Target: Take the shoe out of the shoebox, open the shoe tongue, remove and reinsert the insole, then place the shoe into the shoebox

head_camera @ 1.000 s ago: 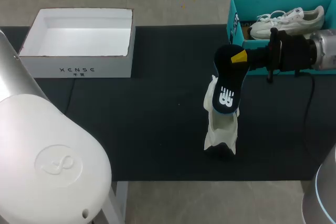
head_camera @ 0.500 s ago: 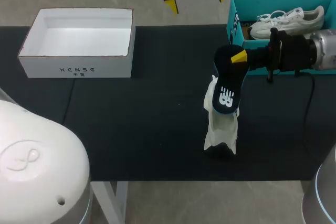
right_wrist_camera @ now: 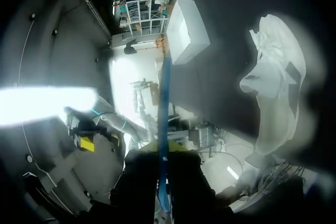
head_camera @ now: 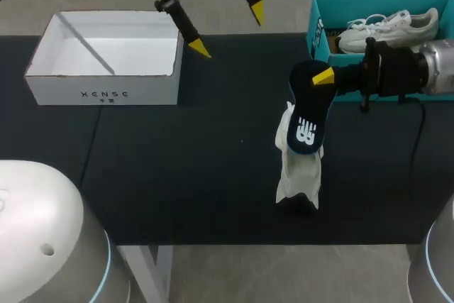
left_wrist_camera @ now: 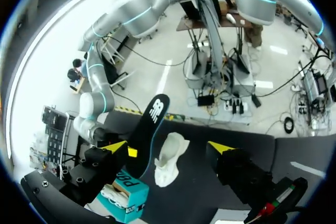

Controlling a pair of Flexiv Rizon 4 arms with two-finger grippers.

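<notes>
- The right gripper [head_camera: 323, 77] pinches one end of the dark navy foam insole [head_camera: 305, 118] between its yellow tips. It holds the insole nearly flat, face up, in the air above the white soft-sided shoe [head_camera: 298, 172].
- The shoe lies on the black table mat [head_camera: 177, 161], right of middle and outside both boxes, apparently so that its opening faces the insole.
- The left gripper [head_camera: 228, 30] hangs high beside the white box, fingers spread wide and holding nothing. I cannot tell what it is about to do.
- The white cardboard shoebox [head_camera: 106, 94] sits far left. The teal box [head_camera: 316, 30], holding another white sneaker [head_camera: 386, 28], sits far right, just behind the right arm.
- The widest room for moving is on the mat between the shoe and the white box. The mat's near edge is close to the shoe.
</notes>
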